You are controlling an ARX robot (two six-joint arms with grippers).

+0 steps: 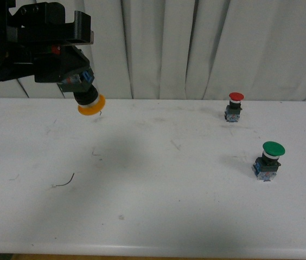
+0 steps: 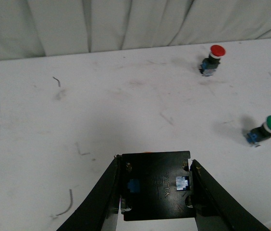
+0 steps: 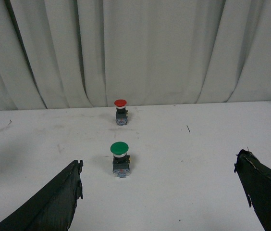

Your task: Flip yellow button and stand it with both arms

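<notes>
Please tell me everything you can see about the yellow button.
The yellow button has a round orange-yellow cap, seemingly plastic, a black collar and a blue-grey base. The left gripper holds it by the base, above the table, touching nothing else. It hangs tilted, cap pointing down toward the table.

left tool (image 1: 78, 82) raised, clamped, right tool (image 3: 158, 168) agape
</notes>
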